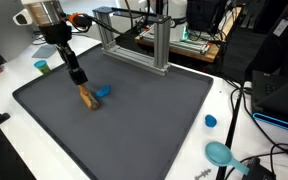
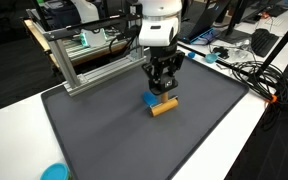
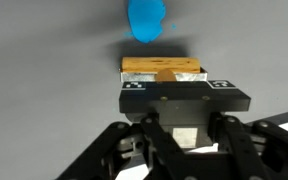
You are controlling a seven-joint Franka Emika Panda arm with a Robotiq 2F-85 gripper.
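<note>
1. Your claw [image 2: 162,91] is holding the wooden roller [image 2: 164,108].
2. The roller is above the dark mat [image 2: 104,135], roughly mid-mat, on the side nearer the metal frame [image 2: 94,55].
3. A blue piece [image 3: 146,20] lies just beside the roller, beyond it in the wrist view.
4. A small blue cap [image 1: 211,121] and a teal scoop [image 1: 220,153] sit on the white bench [image 1: 234,105], well apart from the roller.

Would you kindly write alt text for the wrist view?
The black gripper fills the lower half, a wooden roller at its tip above a dark grey mat; a blue object lies just beyond the roller.
</note>
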